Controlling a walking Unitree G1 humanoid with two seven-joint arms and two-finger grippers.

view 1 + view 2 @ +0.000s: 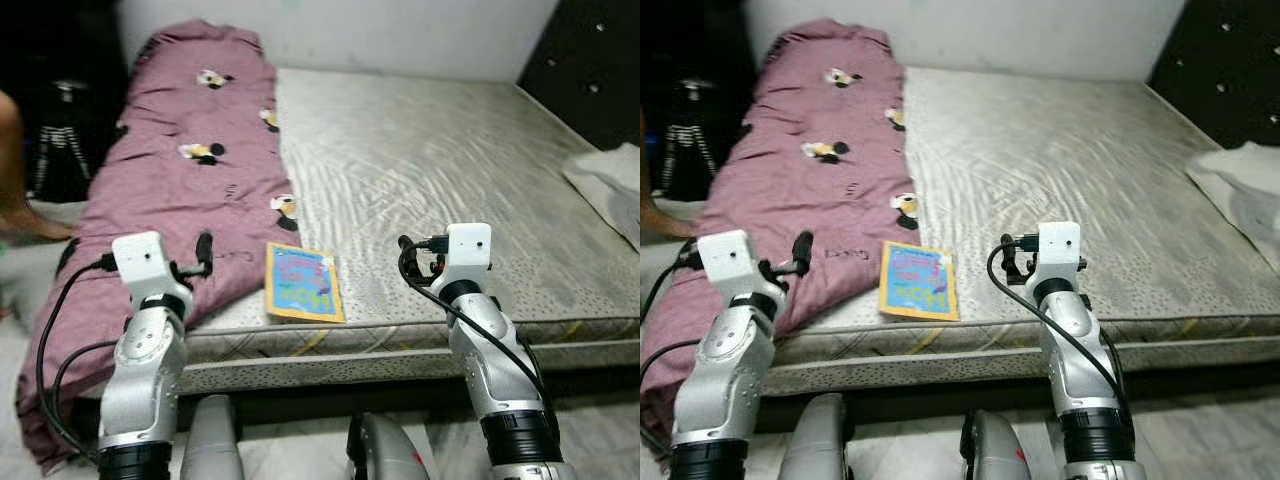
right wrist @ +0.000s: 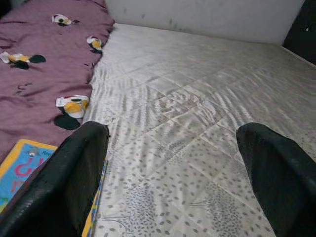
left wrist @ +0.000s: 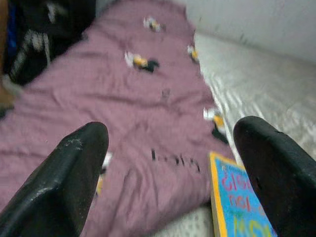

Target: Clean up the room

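Approach step: both grippers, left and right, spread empty, near the flat blue-and-yellow picture book. Next, likely grasp it.

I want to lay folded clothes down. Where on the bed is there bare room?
The mattress is bare between the purple blanket and the white cloth. The near left edge is crowded: a picture book lies beside the blanket.
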